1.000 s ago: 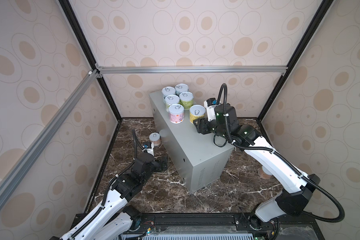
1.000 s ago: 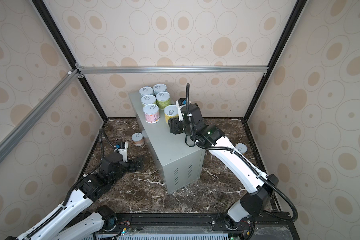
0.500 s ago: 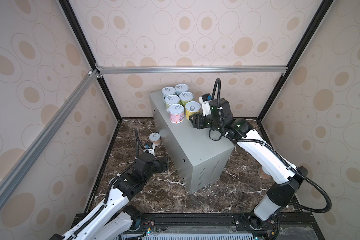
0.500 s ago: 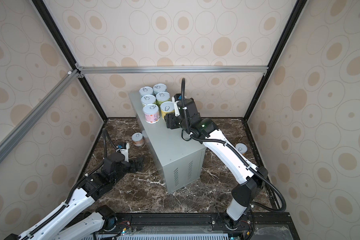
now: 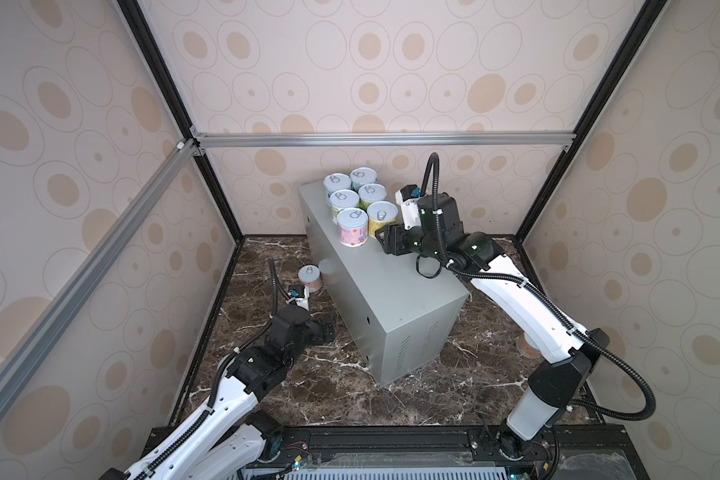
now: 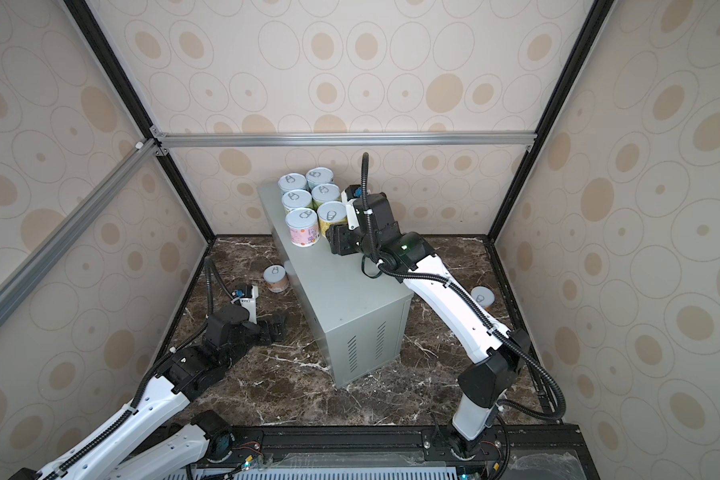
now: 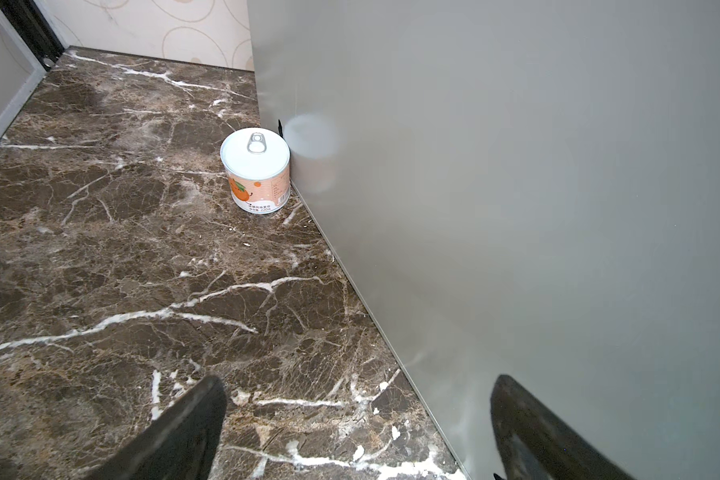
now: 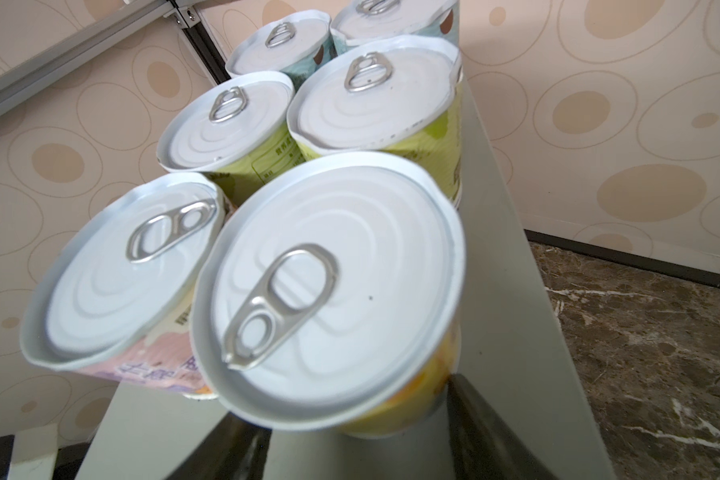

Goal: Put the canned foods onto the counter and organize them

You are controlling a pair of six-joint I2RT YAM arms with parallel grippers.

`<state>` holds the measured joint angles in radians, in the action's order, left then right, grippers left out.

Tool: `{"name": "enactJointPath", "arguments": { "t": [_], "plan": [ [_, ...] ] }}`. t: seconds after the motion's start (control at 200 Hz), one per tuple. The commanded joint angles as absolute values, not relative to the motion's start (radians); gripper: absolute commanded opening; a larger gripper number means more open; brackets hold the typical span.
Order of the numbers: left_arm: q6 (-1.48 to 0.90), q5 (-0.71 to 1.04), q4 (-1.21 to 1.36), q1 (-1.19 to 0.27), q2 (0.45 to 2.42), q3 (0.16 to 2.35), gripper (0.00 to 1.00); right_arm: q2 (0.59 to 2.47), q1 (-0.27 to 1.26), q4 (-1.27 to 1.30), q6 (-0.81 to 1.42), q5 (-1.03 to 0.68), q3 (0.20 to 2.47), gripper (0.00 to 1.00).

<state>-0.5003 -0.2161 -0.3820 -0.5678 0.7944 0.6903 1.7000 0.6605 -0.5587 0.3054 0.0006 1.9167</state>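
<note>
My right claw (image 5: 385, 237) reaches over the top of the counter (image 5: 395, 286), its two fingers (image 8: 481, 419) set either side of the yellow can (image 5: 382, 217), low on the label. That can stands upright on the counter top. Whether I am pressing it or merely flanking it I cannot tell (the contact is hidden under the lid rim in my wrist view). It is one of a block of six cans at the far end of the counter, two abreast and three deep. Two teal cans (image 5: 336, 185) stand along the far edge and two green cans (image 5: 372, 195) in the middle. The pink can (image 5: 352, 229) comes next, with the yellow one just beside it toward the counter's right edge. All six stand lids up, packed touching or nearly so.

My left claw (image 7: 358, 419) hangs low over the marble floor (image 7: 121, 257), spread wide and holding nothing, near the counter's left wall. Ahead of it an orange can (image 7: 255, 170) stands upright on the floor, just beside the foot of that wall. In a top view a further can (image 6: 482, 297) sits near the floor's right edge, partly hidden behind my right arm (image 6: 454, 307)
</note>
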Motion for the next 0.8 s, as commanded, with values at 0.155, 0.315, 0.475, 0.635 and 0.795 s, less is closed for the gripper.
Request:
{"name": "enactJointPath", "arguments": {
  "t": [0.155, 0.315, 0.475, 0.635, 0.795],
  "plan": [
    [-0.513, -0.309, -0.458, -0.561, 0.779, 0.748, 0.99, 1.648, 0.656, -0.575, 0.292, -0.021, 1.91, 0.76],
    [-0.524, -0.373, -0.537, -0.56, 0.77, 0.821, 0.99, 1.582, 0.655, -0.58, 0.286, -0.026, 1.876, 0.79],
    [-0.513, -0.385, -0.588, -0.56, 0.729, 0.868, 0.99, 1.477, 0.656, -0.576, 0.277, -0.016, 1.791, 0.82],
    [-0.562, -0.374, -0.63, -0.559, 0.705, 0.903, 0.99, 1.352, 0.653, -0.585, 0.272, 0.02, 1.675, 0.85],
    [-0.597, -0.405, -0.719, -0.557, 0.736, 0.946, 0.99, 1.218, 0.642, -0.622, 0.284, 0.086, 1.559, 0.87]
  ]
}}
